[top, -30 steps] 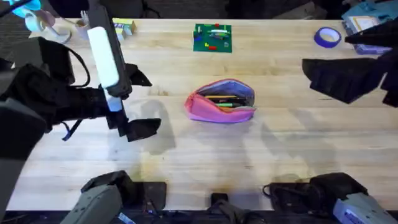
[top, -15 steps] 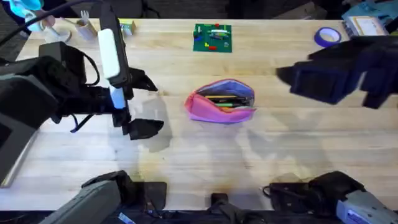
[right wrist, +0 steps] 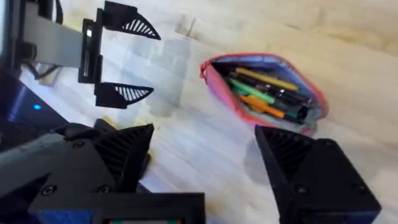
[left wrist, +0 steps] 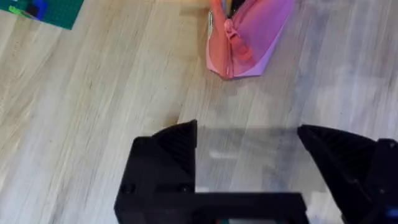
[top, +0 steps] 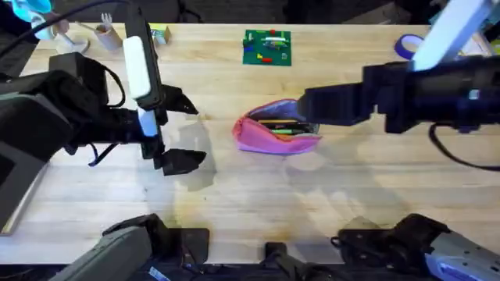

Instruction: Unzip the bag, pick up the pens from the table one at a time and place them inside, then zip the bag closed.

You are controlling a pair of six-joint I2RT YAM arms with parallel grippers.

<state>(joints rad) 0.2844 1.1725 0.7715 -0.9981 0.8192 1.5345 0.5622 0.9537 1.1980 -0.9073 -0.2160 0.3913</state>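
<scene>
hovering over the left part of the table (top: 258, 203), my left gripper (top: 178, 131) hangs with its black fingers spread wide apart, clasping nothing, bare wood between them; just past its fingertips in my left wrist view lies the near end of the bag (left wrist: 245, 37), apart from the fingers; farther back on the table sits a green board (top: 267, 48) with small coloured pieces on it; at the middle of the table lies the bag (top: 275, 129), pink, its zipper undone and its mouth gaping upward; inside it rest the pens (right wrist: 268, 94), yellow, green, orange and dark ones bundled lengthwise; my right gripper (right wrist: 202, 155) reaches in from the right side, above the bag's right end, its fingers parted and gripping nothing; a roll of blue tape (top: 410, 46) lies at the far right of the table.
</scene>
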